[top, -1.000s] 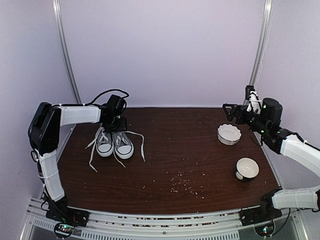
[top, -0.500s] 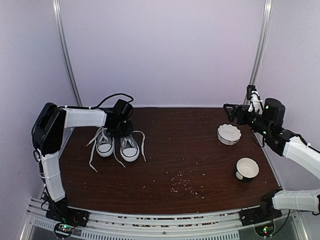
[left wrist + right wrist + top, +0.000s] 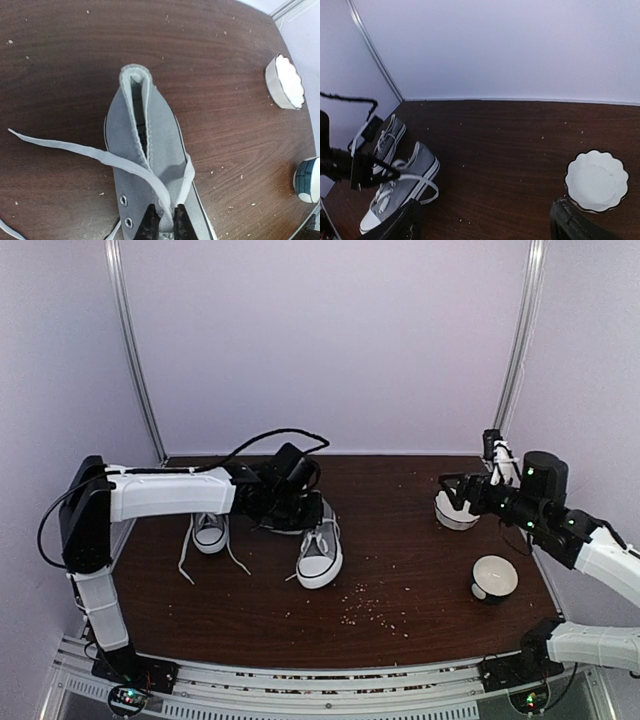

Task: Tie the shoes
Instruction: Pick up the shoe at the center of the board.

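Fingers [image 3: 150, 224] of the left gripper [image 3: 165, 226] are pinched narrow on the laces [image 3: 125, 165] at the tongue of one shoe [image 3: 318, 552], left of centre on the table [image 3: 420, 540]. The right gripper [image 3: 452, 490] hangs wide open above the dish [image 3: 458, 512] at the far right. By my judgement nothing is tied yet: the laces lie loose, the other shoe [image 3: 210, 532] sits apart near the left edge, and the held shoe's long axis runs far-to-near, toe toward the arms' bases.

A lab booth: plain lilac walls [image 3: 330, 340], metal rails [image 3: 132, 340], dark table [image 3: 420, 560].
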